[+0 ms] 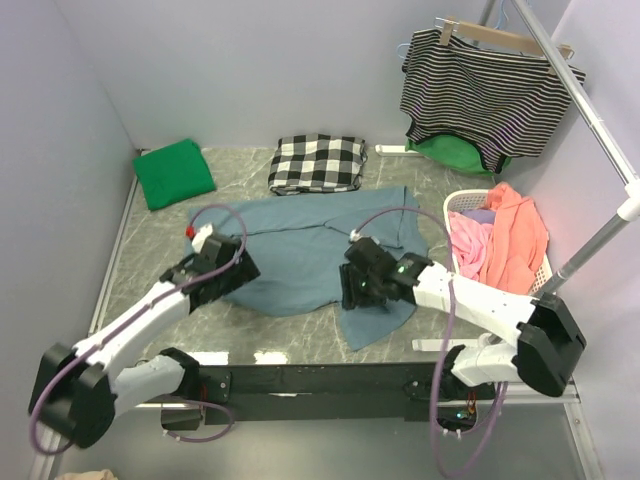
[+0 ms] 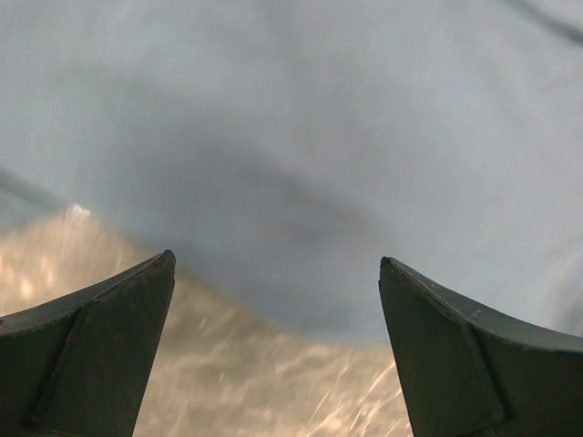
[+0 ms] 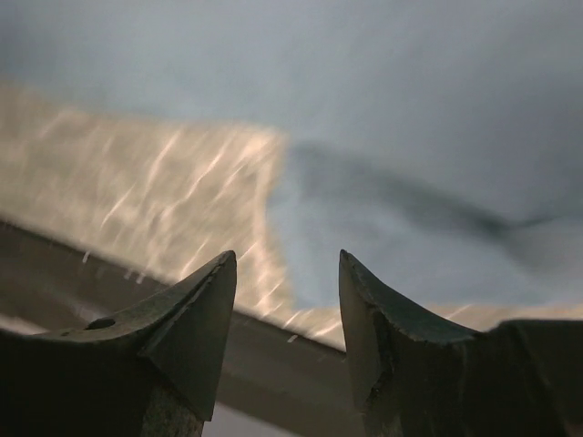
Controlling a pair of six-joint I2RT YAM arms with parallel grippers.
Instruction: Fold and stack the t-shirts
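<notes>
The slate-blue t-shirt (image 1: 300, 240) lies spread out and rumpled on the marble table (image 1: 150, 245). A green t-shirt (image 1: 175, 172) sits folded at the back left. My left gripper (image 1: 235, 268) hovers at the blue shirt's left edge. In the left wrist view it (image 2: 276, 264) is wide open, with the shirt's hem (image 2: 301, 137) just ahead and nothing between the fingers. My right gripper (image 1: 350, 295) is over the shirt's lower right part. In the right wrist view it (image 3: 287, 257) is open and empty, low above a corner of the blue cloth (image 3: 410, 182).
A black-and-white checked cloth (image 1: 317, 162) lies folded at the back. A striped top (image 1: 485, 95) hangs from a rack at the back right, with green cloth (image 1: 455, 152) below it. A white basket (image 1: 462, 205) of pink and orange clothes stands at the right. The table's dark front rail (image 3: 301, 373) is close below the right gripper.
</notes>
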